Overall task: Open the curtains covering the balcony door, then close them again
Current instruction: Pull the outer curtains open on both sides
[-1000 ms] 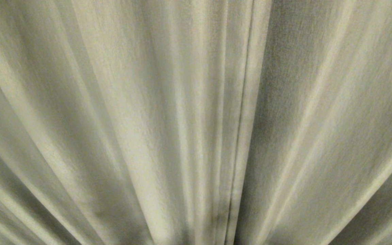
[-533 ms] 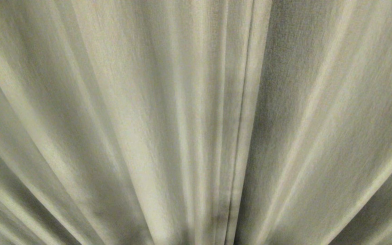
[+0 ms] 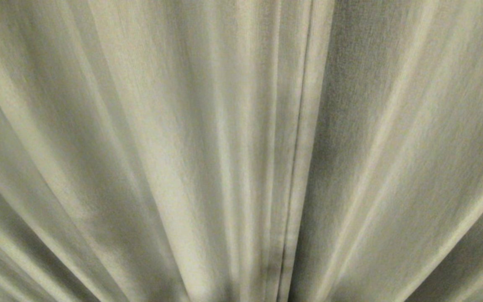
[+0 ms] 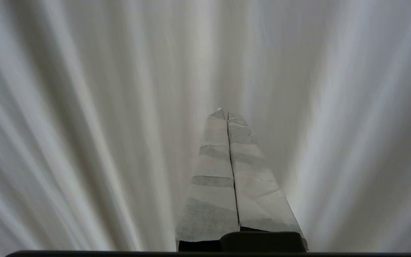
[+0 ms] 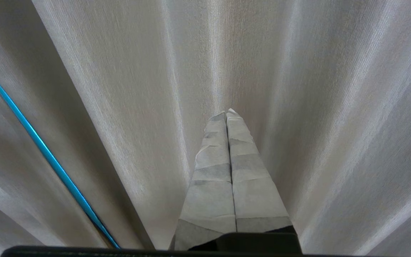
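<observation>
Thick cream-beige pleated curtains point(image 3: 183, 147) filled the head view, hemmed edges meeting right of centre (drawn shut), left gripper point(image 4: 227, 114) and right gripper point(image 5: 227, 113) — tape-wrapped jaws pressed together, empty — facing the folds, a thin blue line point(image 5: 37, 142) beside the right.

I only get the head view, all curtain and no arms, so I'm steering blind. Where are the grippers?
Observer: The left gripper shows in its wrist view, shut, pointing at the curtains.
Operator: Holding any cloth?
Observer: No, nothing between its fingers.
Operator: And the right?
Observer: The right gripper is shut too, empty, aimed at a fold.
Operator: Anything besides cloth there?
Observer: A thin blue line runs slantwise across the cloth in the right wrist view.
</observation>
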Available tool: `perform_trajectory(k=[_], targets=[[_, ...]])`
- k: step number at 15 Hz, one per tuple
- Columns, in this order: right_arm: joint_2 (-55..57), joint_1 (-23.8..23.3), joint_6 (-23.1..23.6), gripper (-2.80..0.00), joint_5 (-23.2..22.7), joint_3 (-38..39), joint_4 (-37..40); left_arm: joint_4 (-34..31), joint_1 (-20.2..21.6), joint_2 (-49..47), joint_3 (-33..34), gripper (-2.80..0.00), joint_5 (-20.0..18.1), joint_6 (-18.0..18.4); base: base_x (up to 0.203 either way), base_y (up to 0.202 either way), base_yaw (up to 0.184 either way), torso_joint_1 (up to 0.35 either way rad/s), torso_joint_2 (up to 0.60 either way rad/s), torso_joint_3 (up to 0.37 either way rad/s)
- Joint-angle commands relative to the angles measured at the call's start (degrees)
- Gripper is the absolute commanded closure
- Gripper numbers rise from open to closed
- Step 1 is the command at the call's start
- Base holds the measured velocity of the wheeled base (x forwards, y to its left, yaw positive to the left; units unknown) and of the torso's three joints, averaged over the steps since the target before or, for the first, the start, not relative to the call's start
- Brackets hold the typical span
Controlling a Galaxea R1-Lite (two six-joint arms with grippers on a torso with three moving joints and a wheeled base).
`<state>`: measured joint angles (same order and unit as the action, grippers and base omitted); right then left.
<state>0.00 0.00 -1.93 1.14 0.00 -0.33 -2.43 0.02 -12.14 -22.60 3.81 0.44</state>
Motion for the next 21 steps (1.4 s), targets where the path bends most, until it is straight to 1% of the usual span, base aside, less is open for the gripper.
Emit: perform_trajectory(k=[1,2,3,6,12,14,16,19,21], targets=[[0.0,0.0,0.0,0.00,0.0,0.0,0.0,4.5,0.1,-14.0,-7.0,0.00,0.9,0.1,0.000,0.000,0.000,0.000,0.00,0.000],[0.0,0.0,0.0,0.00,0.0,0.0,0.0,7.6,0.1,-17.8,-9.5,0.00,1.2,0.4,0.000,0.000,0.000,0.000,0.00,0.000],[0.0,0.0,0.0,0.00,0.0,0.0,-0.1,10.5,0.1,-21.0,-11.7,-2.80,1.4,0.8,0.000,0.000,0.000,0.000,0.00,0.000],[0.0,0.0,0.0,0.00,0.0,0.0,-0.1,16.9,0.7,-28.1,-17.0,-2.80,1.7,1.5,0.000,0.000,0.000,0.000,0.00,0.000],[0.0,0.0,0.0,0.00,0.0,0.0,-0.1,22.3,2.8,-38.9,-24.3,-2.80,1.8,1.5,0.000,0.000,0.000,0.000,0.00,0.000],[0.0,0.0,0.0,0.00,0.0,0.0,0.0,25.0,3.5,-43.2,-26.7,-2.80,1.7,1.4,0.000,0.000,0.000,0.000,0.00,0.000],[0.0,0.0,0.0,0.00,0.0,0.0,0.0,27.9,3.6,-47.3,-28.3,-2.80,1.7,1.3,0.000,0.000,0.000,0.000,0.00,0.000],[0.0,0.0,0.0,0.00,0.0,0.0,0.0,33.3,3.7,-53.1,-28.7,-2.80,1.8,1.1,0.000,0.000,0.000,0.000,0.00,0.000],[0.0,0.0,0.0,0.00,0.0,0.0,0.0,36.5,3.7,-57.0,-28.8,-2.80,1.8,0.2,0.000,0.000,0.000,0.000,0.00,0.000]])
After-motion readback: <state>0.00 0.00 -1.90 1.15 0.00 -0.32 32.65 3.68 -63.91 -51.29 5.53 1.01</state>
